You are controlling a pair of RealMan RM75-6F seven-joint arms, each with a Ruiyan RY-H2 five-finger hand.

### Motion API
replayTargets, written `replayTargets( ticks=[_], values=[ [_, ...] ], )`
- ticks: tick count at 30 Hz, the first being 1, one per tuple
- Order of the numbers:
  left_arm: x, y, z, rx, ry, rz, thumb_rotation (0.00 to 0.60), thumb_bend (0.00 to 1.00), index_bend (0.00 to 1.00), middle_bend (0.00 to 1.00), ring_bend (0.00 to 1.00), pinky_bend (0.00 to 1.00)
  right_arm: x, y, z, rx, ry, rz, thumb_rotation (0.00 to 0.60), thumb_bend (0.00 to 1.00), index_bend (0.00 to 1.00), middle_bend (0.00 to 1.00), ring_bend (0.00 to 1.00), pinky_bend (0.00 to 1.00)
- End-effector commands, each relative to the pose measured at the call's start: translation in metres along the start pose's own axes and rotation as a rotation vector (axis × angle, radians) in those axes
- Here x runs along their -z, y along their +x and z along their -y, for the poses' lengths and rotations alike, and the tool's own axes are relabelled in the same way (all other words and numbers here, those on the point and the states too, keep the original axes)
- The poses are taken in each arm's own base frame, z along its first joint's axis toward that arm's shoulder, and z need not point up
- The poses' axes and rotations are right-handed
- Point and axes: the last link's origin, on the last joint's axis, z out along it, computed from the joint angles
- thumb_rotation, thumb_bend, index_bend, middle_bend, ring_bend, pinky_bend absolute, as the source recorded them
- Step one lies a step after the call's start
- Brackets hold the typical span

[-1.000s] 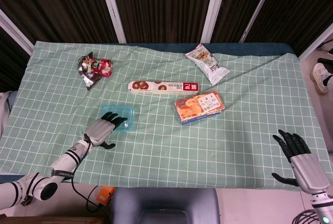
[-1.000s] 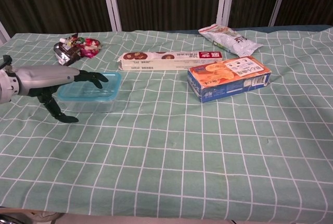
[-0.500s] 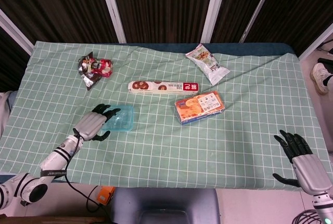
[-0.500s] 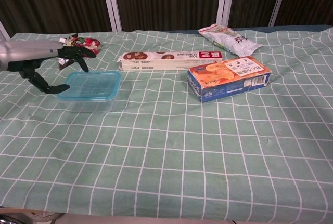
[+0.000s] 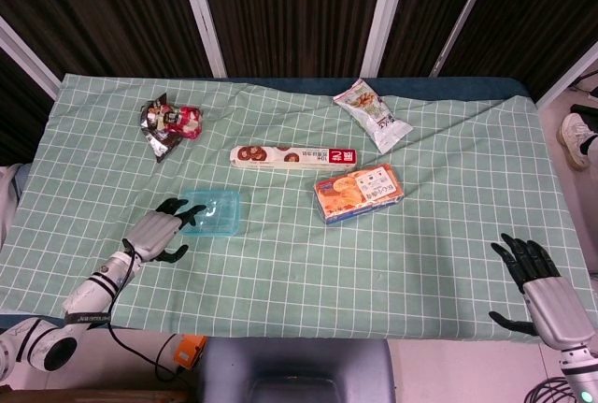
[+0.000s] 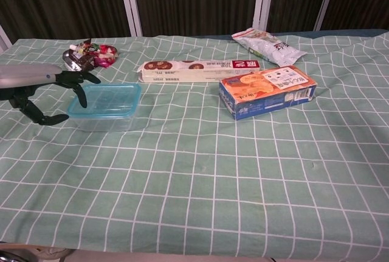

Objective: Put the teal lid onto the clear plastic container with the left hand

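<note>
The flat rectangular teal lid (image 5: 211, 210) lay on top of the clear rectangular plastic container (image 6: 104, 119), on the left part of the green-and-white checked tablecloth (image 5: 299, 263). In the chest view its edges lined up with the container's walls on the sides facing the camera, though whether the far rim was pressed fully home could not be told from either view.

The left hand (image 5: 157, 232) hung just beside the container's left end, released and holding nothing, its dark fingers (image 6: 76, 89) spread and one fingertip reaching over the near-left corner of the lid. The right hand (image 5: 534, 277) was well apart at the table's near right edge, also slack, fingers apart and grasping nothing.

By the look of it the placing was done and what remained was at most seating the lid. To do that well, the left hand would press flat and evenly on the lid's corners rather than hooking one edge, which could tip the light container or skid it along the cloth. It should then lift straight up and away to the left, so that no finger catches the lid's lip.

The long narrow cookie box (image 5: 295, 156) and the orange biscuit box (image 5: 359, 193) lay well clear to the right.
</note>
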Motion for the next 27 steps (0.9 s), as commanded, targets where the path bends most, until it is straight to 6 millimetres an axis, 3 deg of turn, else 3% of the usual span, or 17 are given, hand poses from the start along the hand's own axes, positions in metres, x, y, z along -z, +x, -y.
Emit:
replayTargets(
  ticks=[1,27],
  values=[
    [-0.001,-0.002,0.000,-0.002,-0.001,0.002,0.600,0.44,0.00,0.25,0.00,0.00,0.000,0.000,0.000,0.000,0.000,0.001,0.600,0.19,0.00,0.02,0.00,0.00],
    [-0.006,-0.021,0.003,-0.020,0.013,0.078,0.600,0.43,0.00,0.25,0.00,0.00,0.001,0.001,-0.001,-0.003,-0.001,-0.003,0.600,0.19,0.00,0.02,0.00,0.00]
  ],
)
